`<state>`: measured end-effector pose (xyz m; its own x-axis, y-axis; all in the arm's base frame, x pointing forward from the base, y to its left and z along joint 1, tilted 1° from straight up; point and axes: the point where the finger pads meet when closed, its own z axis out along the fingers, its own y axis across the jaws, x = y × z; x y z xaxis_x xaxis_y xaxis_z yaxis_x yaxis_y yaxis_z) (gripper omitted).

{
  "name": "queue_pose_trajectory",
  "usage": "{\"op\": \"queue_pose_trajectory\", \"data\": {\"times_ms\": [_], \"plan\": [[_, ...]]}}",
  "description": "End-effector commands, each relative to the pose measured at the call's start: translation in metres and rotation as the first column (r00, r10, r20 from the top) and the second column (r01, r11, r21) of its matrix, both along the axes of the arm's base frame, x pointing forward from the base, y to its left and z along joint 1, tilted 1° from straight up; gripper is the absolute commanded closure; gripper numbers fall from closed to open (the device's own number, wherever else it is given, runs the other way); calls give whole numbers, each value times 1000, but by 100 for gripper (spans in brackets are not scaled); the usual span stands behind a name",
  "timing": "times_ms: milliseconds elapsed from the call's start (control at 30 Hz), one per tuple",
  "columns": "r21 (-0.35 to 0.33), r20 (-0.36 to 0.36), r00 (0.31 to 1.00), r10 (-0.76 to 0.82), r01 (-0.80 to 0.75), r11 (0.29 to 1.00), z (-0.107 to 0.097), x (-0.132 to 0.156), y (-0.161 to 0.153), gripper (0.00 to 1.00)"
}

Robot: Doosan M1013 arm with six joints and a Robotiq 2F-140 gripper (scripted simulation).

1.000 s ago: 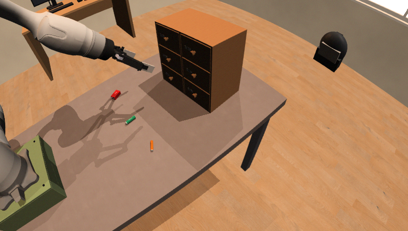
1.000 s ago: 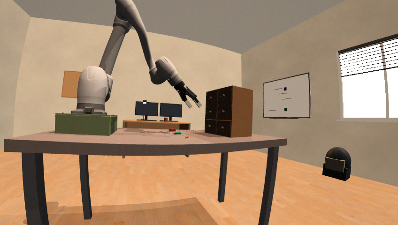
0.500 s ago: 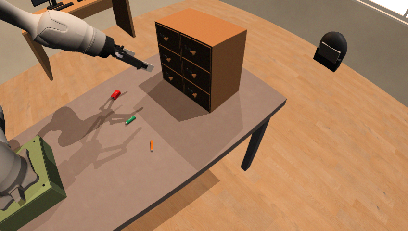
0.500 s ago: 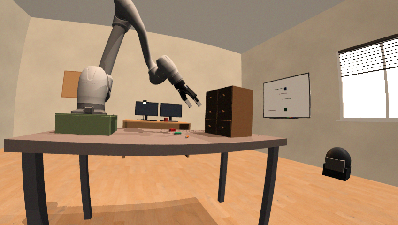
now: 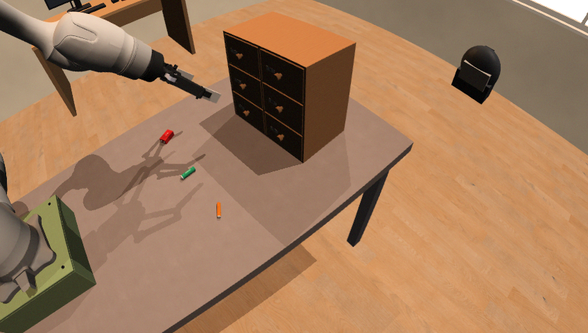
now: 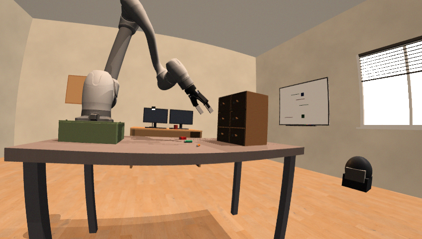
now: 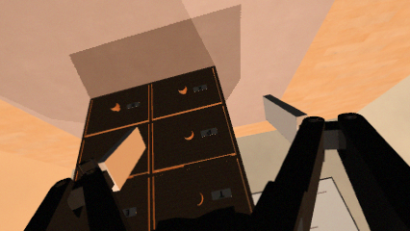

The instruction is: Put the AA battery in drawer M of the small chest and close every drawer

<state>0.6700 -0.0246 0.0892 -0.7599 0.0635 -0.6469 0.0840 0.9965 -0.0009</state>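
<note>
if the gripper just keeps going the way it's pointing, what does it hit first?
Most likely the chest's drawer front. The open, empty gripper hangs in the air, angled down toward it, and the wrist view is filled with drawers. Which drawer is unclear; depth is hard to judge.

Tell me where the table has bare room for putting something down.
Bare patches: between the orange battery, the green base block and the table's near edge; also beside the chest toward the right corner. Crowded: around the red battery and green battery.
</note>
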Motion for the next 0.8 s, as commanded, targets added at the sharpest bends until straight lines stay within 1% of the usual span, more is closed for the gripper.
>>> {"op": "queue_pose_trajectory", "data": {"times_ms": [0,533,667,767], "plan": [[26,-11,1000,25,-25,999,5,2,2,0],[11,-37,999,12,-11,1000,5,-1,-4,0],[15,-51,999,13,-13,1000,6,-2,-3,0],[16,-79,997,13,-11,1000,9,-5,-4,0]]}}
